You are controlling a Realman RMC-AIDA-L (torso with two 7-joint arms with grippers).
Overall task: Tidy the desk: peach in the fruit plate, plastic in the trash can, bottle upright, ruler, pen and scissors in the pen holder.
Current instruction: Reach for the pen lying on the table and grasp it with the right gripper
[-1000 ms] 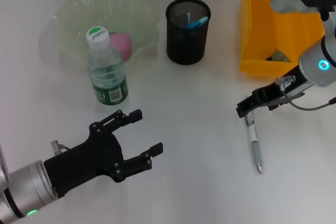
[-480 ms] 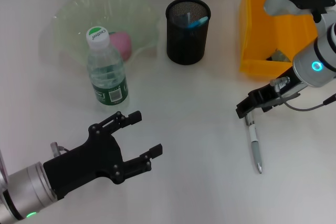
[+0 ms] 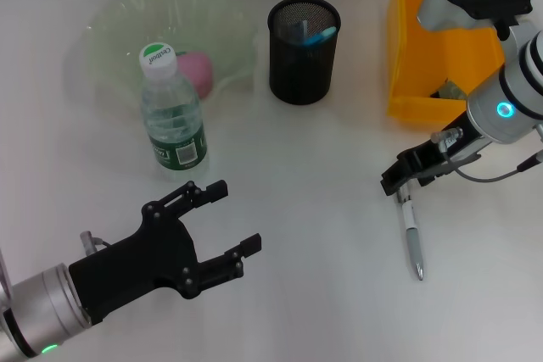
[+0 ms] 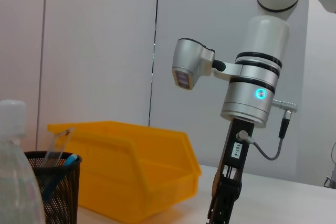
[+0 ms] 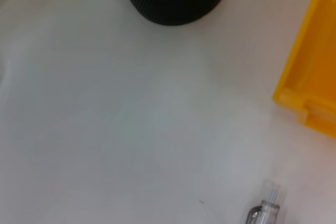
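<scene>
Head view: the right gripper [image 3: 399, 182], at right of centre, hangs at the upper end of the silver ballpoint pen [image 3: 411, 236] lying on the white desk [image 3: 322, 209]; whether its fingers are closed cannot be told. The left gripper [image 3: 237, 219], lower left, has fingers spread, empty.

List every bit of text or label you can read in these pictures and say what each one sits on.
Bottle cap: green print, looks like a brand name, too small to read for certain.
Bottle label: green with white print, too small to read.
Tag on the right arm's wrist: seems to read "103-4", though it is small.
Pen, pen holder, yellow bin: no text visible.
</scene>
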